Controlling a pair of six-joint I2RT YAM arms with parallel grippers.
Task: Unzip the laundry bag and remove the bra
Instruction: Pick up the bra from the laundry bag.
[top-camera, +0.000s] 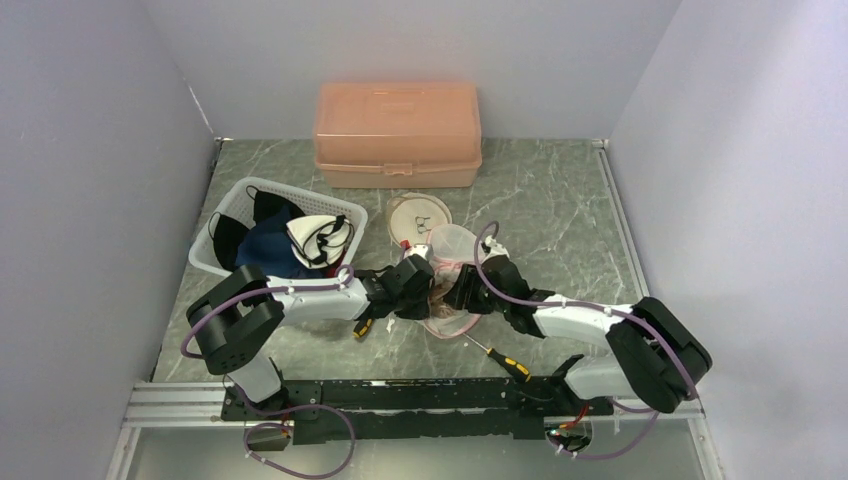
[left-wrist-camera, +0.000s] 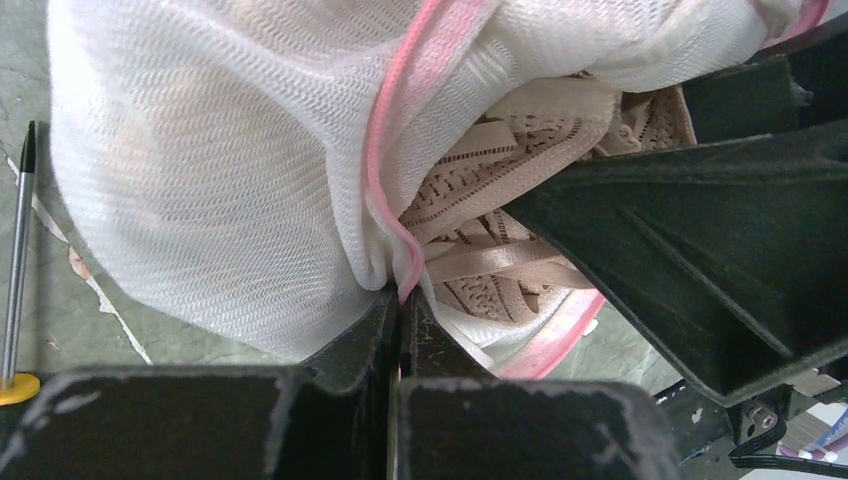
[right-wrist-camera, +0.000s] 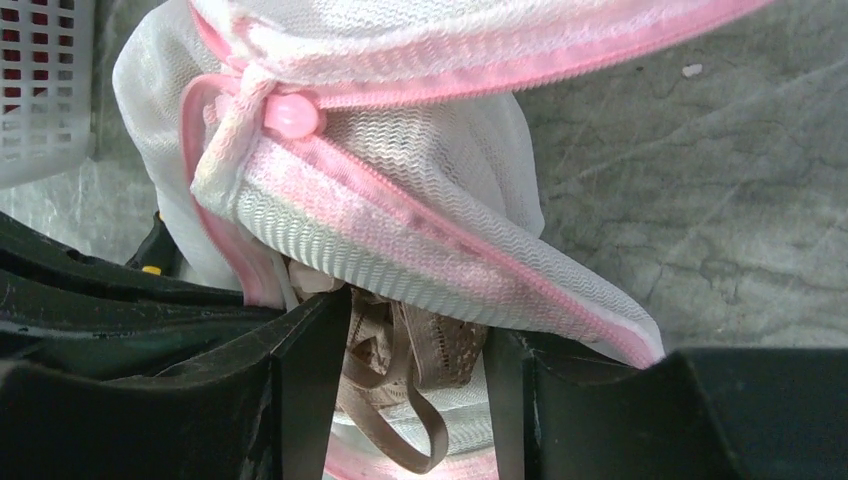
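White mesh laundry bag (top-camera: 450, 245) with pink zip lies unzipped near the peach plastic box (top-camera: 397, 133), on my side. My left gripper (left-wrist-camera: 400, 300) pinches its rim. My right gripper (right-wrist-camera: 415, 335) straddles, jaws apart, the beige lace bra (right-wrist-camera: 430, 352) inside. Pulling it out remains.

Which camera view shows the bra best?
The left wrist view: the bra shows its lace and straps through the open laundry bag. The right wrist view shows only a few straps; the top view is too small to tell.
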